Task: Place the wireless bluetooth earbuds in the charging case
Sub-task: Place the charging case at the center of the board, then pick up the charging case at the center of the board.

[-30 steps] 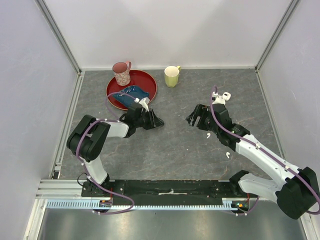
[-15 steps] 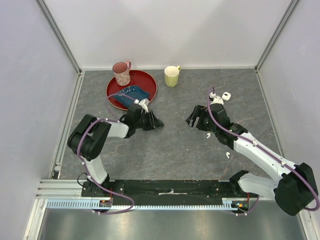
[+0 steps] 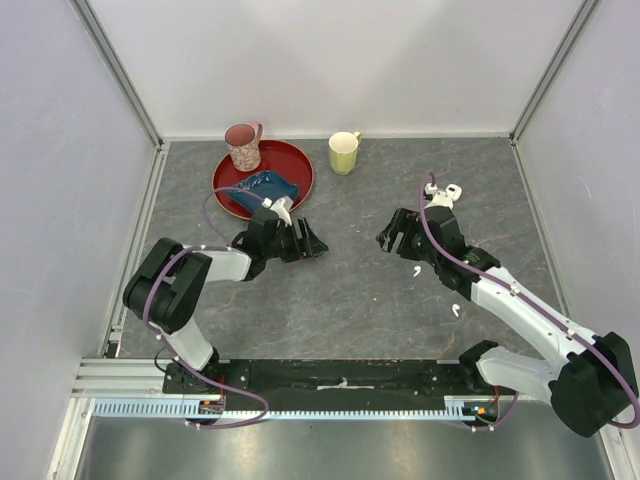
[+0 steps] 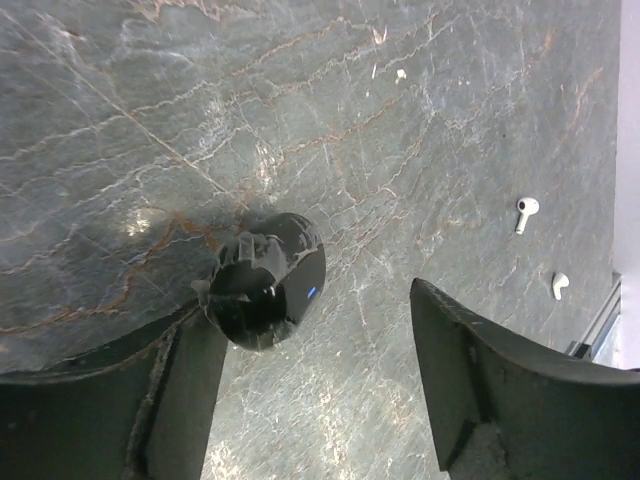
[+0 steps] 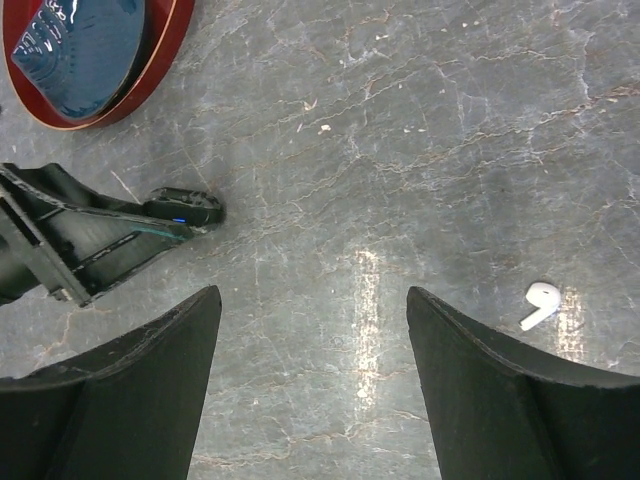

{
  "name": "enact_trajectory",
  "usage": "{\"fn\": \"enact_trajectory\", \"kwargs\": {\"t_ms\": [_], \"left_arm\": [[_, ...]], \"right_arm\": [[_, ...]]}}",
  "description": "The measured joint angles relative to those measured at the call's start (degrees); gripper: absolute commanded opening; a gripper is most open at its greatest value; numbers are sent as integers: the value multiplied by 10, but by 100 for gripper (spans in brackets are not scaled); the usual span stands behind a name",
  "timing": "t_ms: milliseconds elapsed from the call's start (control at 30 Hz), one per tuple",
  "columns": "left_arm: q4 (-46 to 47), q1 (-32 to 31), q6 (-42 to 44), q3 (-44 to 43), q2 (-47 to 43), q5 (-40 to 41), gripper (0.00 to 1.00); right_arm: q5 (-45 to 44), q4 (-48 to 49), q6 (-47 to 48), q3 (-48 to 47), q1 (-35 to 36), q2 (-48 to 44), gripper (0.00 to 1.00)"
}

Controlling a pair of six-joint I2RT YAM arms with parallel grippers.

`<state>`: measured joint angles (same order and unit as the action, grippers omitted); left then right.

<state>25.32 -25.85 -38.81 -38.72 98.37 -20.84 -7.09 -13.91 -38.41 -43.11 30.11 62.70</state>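
Open and empty at right gripper (image 5: 312, 300); open too at left gripper (image 4: 310, 320). Near right gripper, loose on desk (image 3: 350, 300): both earbuds (image 5: 541, 300). Behind its wrist: case (image 3: 451, 190). Judged barely begun, with grasping, carrying and seating both yet to do.

Glossy white plastic earbuds (image 5: 541, 303), smooth veined stone-look table (image 3: 350, 290), shiny red plate (image 3: 297, 160)

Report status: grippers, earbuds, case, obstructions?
Left gripper open, right gripper open, neither holding anything. Two earbuds loose on table by right arm; charging case farther back. Small black round object against left gripper's finger; earbuds unobstructed.
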Motion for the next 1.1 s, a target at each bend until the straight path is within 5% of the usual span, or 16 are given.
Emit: {"fn": "enact_trajectory", "kwargs": {"t_ms": [400,633,867,1100], "left_arm": [[-96,3,32,16,-96,70,86],[-212,3,81,9,-235,122,88],[-249,3,124,7,-444,132,90],[-247,3,153,17,-523,130,90]], "right_arm": [[-24,-28,37,-21,-24,0,82],[-66,-48,64,-75,-97,17,83],[-48,-56,62,-132,-275,131,82],[-37,-70,48,-238,-358,309,74]]}}
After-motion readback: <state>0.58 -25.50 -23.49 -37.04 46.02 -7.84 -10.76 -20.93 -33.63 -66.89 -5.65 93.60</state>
